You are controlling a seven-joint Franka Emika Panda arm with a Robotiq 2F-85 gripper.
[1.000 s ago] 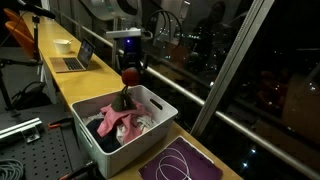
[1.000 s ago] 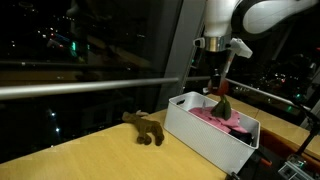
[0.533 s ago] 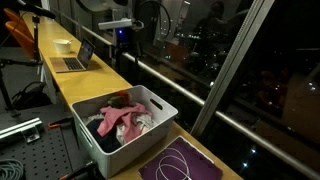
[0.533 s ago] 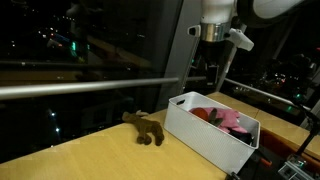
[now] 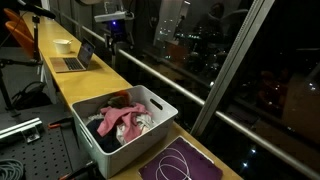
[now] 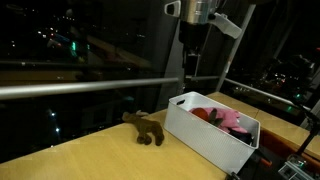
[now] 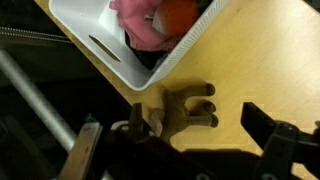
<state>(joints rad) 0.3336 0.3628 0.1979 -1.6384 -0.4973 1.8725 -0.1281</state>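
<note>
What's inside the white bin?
In the white bin: a pink cloth bunched on top, a red-orange round item beside it, and darker fabric at one end. The pile covers the bin floor, so anything underneath is hidden.

My gripper [image 6: 192,68] hangs high, jaws spread, with free air straight down to the wooden table [image 6: 80,155]. Below me in the wrist view, the brown toy animal [image 7: 185,108] lies just beside the white bin [image 7: 85,35], and the gap between them looks tight (a spread jaw would crowd both). The bin's walls stand up around a heap of pink cloth [image 6: 232,120], so there is little room inside. Behind the table, the window railing [image 6: 90,88] bars any sweep that way. Bare wood lies open on the toy's side away from the bin.
</note>
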